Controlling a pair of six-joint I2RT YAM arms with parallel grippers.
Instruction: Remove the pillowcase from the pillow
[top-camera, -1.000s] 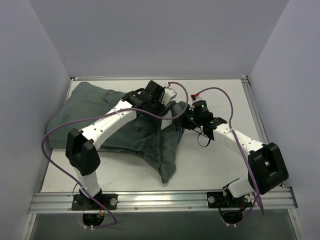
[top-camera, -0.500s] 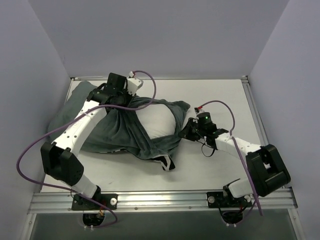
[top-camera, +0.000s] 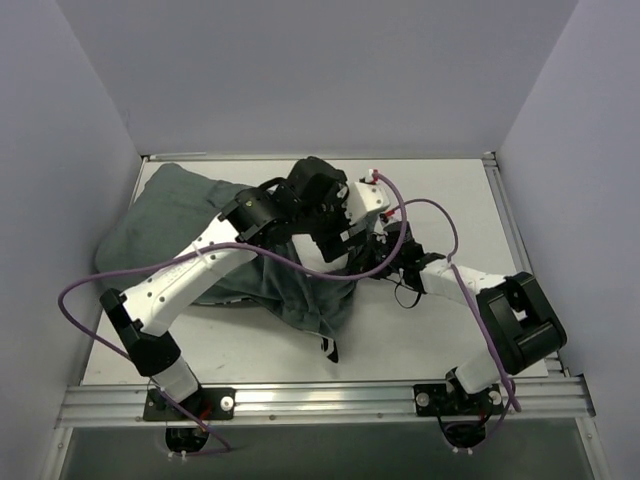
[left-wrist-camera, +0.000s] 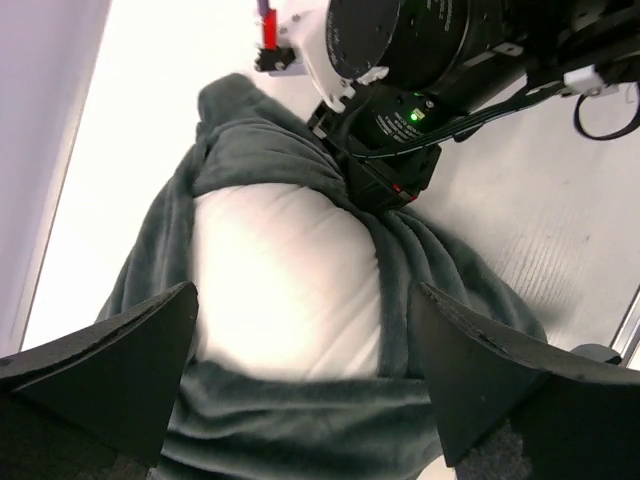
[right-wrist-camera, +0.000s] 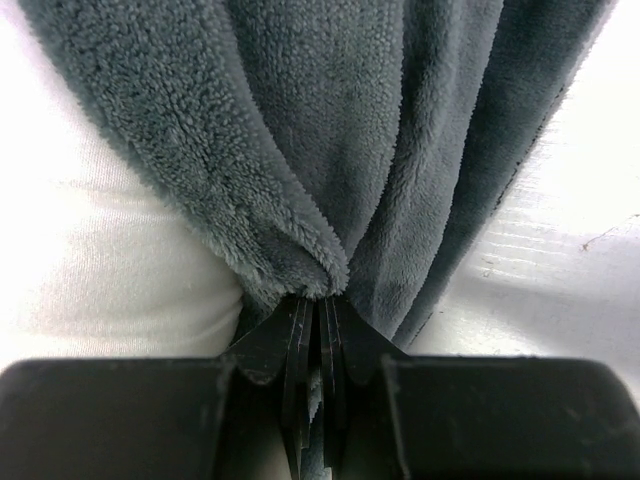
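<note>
1. Down at the near edge, the metal rail (top-camera: 320, 400) carries both bases. The left arm (top-camera: 200, 270) sweeps up and across to mid-table, the right arm (top-camera: 470, 285) folds low and reaches in from the right, and a purple cable (top-camera: 75, 300) loops wide off the left side.
2. Just past the rail is bare table (top-camera: 430, 330), and here's the nearest tip of the pillowcase (top-camera: 305, 305), grey-green side out, with a small black-and-white scrap at its very end.
3. Mid-table now: the right claw (right-wrist-camera: 318, 305) is clamped tight on a bunched fold of the pillowcase, with plush fabric fanning out from its tips.
4. Right beside that pinch the pillow (left-wrist-camera: 285, 270) bulges out white through the opening. In the left wrist view, grey cloth rings it all round.
5. Over it hangs the left claw (left-wrist-camera: 305, 295), spread wide with a finger to either side of the exposed white patch and nothing gripped. I can't tell whether the fingers touch the cloth.
6. Farther back and to the left, the rest of the pillowcase lies rumpled across the table, running into the far left corner.
7. Beyond that corner stand the plain pale walls (top-camera: 320, 70).
</note>
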